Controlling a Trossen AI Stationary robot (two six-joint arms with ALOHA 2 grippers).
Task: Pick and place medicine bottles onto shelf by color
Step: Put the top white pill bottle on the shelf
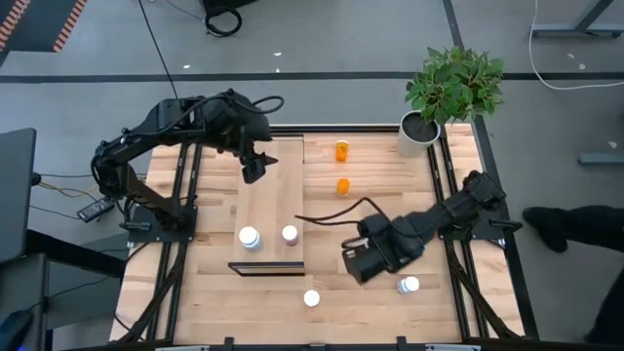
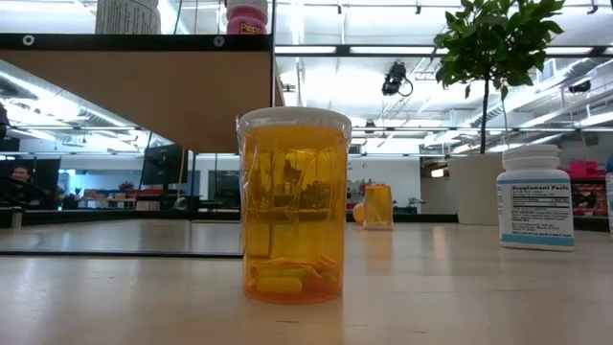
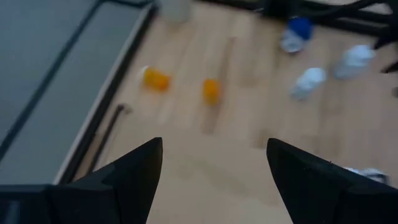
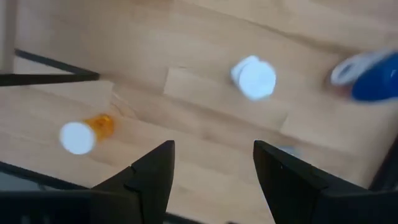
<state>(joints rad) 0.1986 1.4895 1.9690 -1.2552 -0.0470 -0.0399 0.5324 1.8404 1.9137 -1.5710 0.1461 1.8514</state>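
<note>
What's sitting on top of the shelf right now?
On the shelf, two bottles stand near its dark-framed end: a white bottle and a pink-bodied bottle. The left gripper hovers over the far end, covering some board.

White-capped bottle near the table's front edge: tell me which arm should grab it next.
Right, probably. The right gripper hangs open close beside the bottle, and its wrist view looks onto that area. The left gripper, also open, is over the far end of the shelf, well away from it.

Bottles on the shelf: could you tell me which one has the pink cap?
Neither; the bottle nearer the right gripper has a pink body, but it is white-capped like its neighbour.
</note>
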